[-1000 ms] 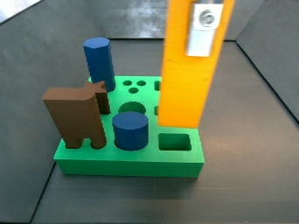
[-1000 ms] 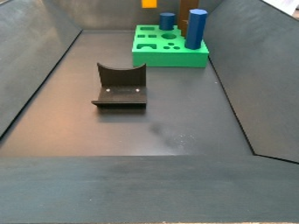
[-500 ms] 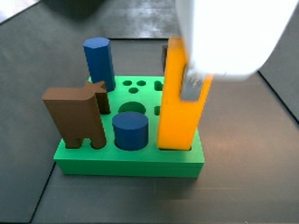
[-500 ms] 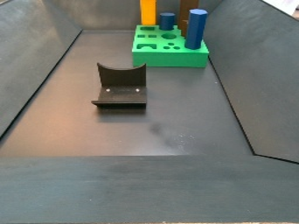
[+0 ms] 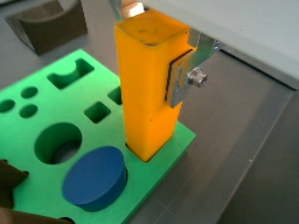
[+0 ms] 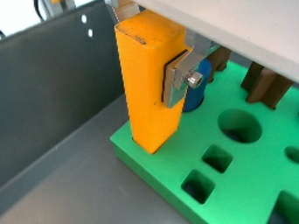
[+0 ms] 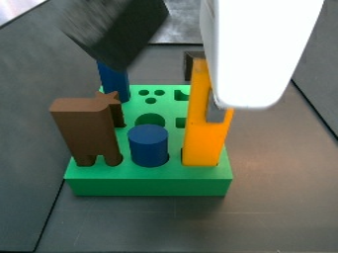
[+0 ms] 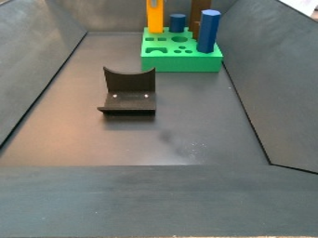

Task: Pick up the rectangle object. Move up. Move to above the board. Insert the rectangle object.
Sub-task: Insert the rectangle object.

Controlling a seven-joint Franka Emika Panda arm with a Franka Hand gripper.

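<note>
Gripping rectangle object (image 5: 149,87), pincer (image 5: 158,70) over board (image 5: 70,105) corner

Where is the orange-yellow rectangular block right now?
The tall orange-yellow rectangular block, clamped in the gripper, stands upright, lower end at the green board's corner hole, beside the short blue cylinder.

2 wrist views peer down close past the gripper (image 5: 158,74) onto the board (image 5: 47,114); a side view sits near it, another far off, both sharing the board (image 8: 181,58).
</note>
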